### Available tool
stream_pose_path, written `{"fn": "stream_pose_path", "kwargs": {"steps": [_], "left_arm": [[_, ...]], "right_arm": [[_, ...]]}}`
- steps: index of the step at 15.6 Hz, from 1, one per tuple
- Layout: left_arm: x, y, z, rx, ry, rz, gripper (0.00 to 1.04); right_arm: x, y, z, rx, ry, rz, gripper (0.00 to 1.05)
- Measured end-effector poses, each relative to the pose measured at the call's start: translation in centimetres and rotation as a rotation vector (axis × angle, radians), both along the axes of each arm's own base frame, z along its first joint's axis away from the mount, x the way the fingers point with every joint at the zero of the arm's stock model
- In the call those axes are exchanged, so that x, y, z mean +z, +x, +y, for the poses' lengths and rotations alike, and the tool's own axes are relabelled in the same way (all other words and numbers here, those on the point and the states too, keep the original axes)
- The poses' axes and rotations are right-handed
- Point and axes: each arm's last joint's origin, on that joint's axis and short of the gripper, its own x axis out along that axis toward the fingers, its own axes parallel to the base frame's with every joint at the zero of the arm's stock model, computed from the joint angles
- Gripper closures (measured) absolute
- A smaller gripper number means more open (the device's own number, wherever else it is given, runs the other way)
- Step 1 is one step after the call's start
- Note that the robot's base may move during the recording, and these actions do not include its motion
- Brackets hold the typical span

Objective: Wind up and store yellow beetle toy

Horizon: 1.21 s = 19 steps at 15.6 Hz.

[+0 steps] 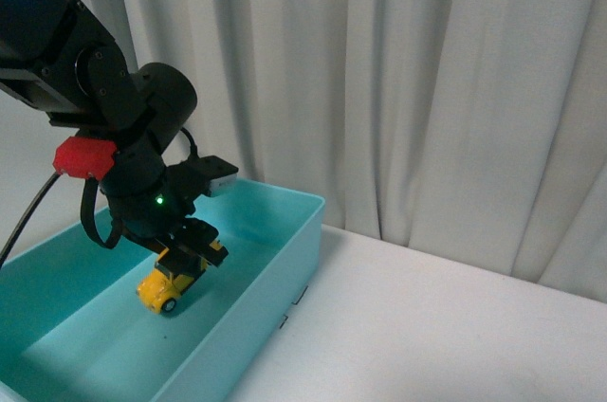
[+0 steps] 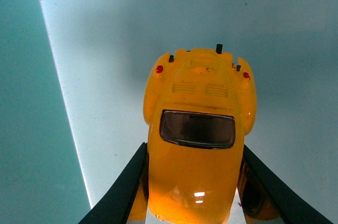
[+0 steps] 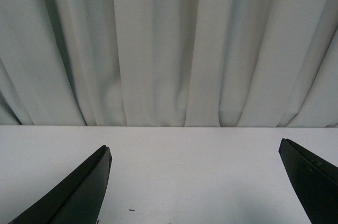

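- Open turquoise plastic bin [image 1: 270, 274]: the glossy yellow beetle toy car [image 1: 169, 286] hangs tail-down, low over its floor.
- Black left claw [image 1: 193, 248] clamps the car's flanks, long axis in line with its reach.
- Black right claw [image 3: 194, 145] is spread wide and empty over the white counter [image 3: 185, 182].

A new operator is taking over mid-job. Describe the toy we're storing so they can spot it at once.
Find the teal bin at the left of the white table, in front of the curtain. Inside it, the black left tool is shut on the yellow beetle toy, held tilted. It is the only yellow thing in view: a glossy rounded car with dark windows and black wheels.
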Motion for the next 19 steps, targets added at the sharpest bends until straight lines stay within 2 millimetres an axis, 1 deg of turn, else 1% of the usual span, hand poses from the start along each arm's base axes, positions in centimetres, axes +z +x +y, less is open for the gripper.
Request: {"fn": "stream_pose_path", "kwargs": {"steps": [2,5,6,7,9,10,11,12,13,14,16,17,19], "left_arm": [[-0.6,0.2,-0.2,-0.002,0.000,-0.005,0.64],[-1.3,-0.4,-0.2,0.012,-0.001,0.014,0.64],[-1.4,-0.5,-0.3,0.011,-0.010,0.015,0.49],[-1.4,-0.4,-0.3,0.010,-0.013,0.011,0.38],[-1.4,-0.5,-0.2,0.008,-0.024,0.014,0.21],[-0.9,-0.6,-0.2,0.006,-0.039,0.007,0.05],[0.2,-0.8,-0.1,0.005,-0.060,-0.024,0.07],[1.5,-0.9,-0.1,0.000,-0.070,-0.066,0.07],[3.4,-1.1,-0.2,-0.012,-0.083,-0.126,0.07],[5.7,-1.5,-0.3,-0.031,-0.096,-0.210,0.07],[9.8,-3.4,-0.6,-0.067,-0.125,-0.353,0.07],[11.3,-4.2,-0.5,-0.069,-0.132,-0.408,0.07],[15.3,-6.3,0.1,-0.048,-0.126,-0.551,0.07]], "right_arm": [[0.0,0.0,0.0,0.000,0.000,0.000,0.07],[0.0,0.0,0.0,0.000,0.000,0.000,0.07],[0.0,0.0,0.0,0.000,0.000,0.000,0.07],[0.0,0.0,0.0,0.000,0.000,0.000,0.07],[0.0,0.0,0.0,0.000,0.000,0.000,0.07],[0.0,0.0,0.0,0.000,0.000,0.000,0.07],[0.0,0.0,0.0,0.000,0.000,0.000,0.07],[0.0,0.0,0.0,0.000,0.000,0.000,0.07],[0.0,0.0,0.0,0.000,0.000,0.000,0.07],[0.0,0.0,0.0,0.000,0.000,0.000,0.07],[0.0,0.0,0.0,0.000,0.000,0.000,0.07],[0.0,0.0,0.0,0.000,0.000,0.000,0.07],[0.0,0.0,0.0,0.000,0.000,0.000,0.07]]}}
